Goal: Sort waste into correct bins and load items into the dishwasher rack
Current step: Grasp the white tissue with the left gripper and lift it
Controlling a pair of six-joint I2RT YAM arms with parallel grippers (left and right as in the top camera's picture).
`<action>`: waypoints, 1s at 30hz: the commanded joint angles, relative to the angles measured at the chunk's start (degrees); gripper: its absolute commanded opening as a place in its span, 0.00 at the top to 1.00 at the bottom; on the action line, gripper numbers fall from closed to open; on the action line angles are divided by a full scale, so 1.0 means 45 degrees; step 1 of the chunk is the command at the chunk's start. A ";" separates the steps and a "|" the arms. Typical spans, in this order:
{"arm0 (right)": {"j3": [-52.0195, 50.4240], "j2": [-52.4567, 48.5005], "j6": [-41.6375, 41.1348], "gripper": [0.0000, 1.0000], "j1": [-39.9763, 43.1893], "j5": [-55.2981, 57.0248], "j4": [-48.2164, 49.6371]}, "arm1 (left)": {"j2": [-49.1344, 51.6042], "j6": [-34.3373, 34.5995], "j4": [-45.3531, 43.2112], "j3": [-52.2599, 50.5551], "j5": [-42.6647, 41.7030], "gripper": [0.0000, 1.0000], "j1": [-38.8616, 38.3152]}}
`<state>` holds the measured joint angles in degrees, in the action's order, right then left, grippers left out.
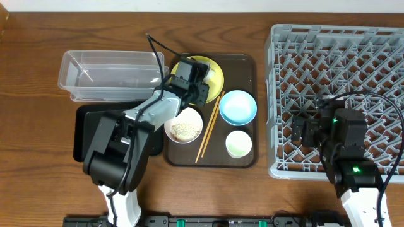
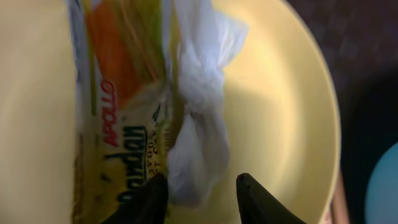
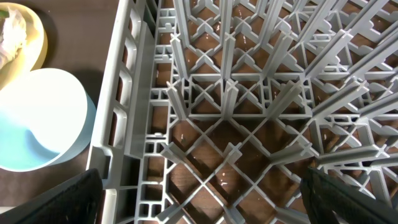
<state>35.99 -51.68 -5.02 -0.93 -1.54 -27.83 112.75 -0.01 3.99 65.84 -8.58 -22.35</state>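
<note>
Wrapper (image 2: 118,112), paper scrap (image 2: 199,124) on yellow plate (image 2: 286,124)

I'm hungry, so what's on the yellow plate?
A yellow-green snack wrapper and a crumpled white paper scrap lie on the yellow plate. Whatever is under them is covered, and from overhead the left arm hides part of the plate.

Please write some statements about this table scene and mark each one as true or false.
1. The round white bowl holds whitish rice-like crumbs. True.
2. The large grey plastic dishwasher rack holds the light blue bowl. False: no bowl shows in the rack; that bowl sits on the brown textured tray.
3. The left gripper is open above the round yellow plate. True.
4. The crumpled yellow-green snack wrapper lies in the clear rectangular plastic box. False: the wrapper lies on the yellow plate, outside that box.
</note>
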 commanded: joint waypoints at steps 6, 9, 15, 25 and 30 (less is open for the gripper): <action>0.0301 0.0063 -0.0019 0.01 0.0141 -0.0049 -0.0015 | 0.0257 -0.0044 -0.0107 0.0185 0.0160 0.63 -0.0005; 0.0301 0.0063 -0.0019 0.01 0.0141 -0.0049 -0.0053 | 0.0228 -0.0044 -0.0141 0.0185 0.0160 0.63 -0.0005; 0.0296 0.0063 -0.0019 0.01 0.0141 -0.0049 -0.0058 | 0.0204 -0.0039 -0.0335 0.0185 0.0155 0.64 -0.0005; 0.0301 0.0063 -0.0019 0.01 0.0141 -0.0049 -0.0058 | 0.0175 0.0039 -0.0272 0.0185 0.0005 0.87 -0.0005; 0.0301 0.0063 -0.0019 0.01 0.0141 -0.0053 -0.0058 | -0.0185 0.0068 0.0005 0.0185 0.0010 0.93 -0.0005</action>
<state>35.99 -51.68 -4.99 -0.93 -1.54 -28.05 113.49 0.19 3.27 65.84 -8.64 -22.35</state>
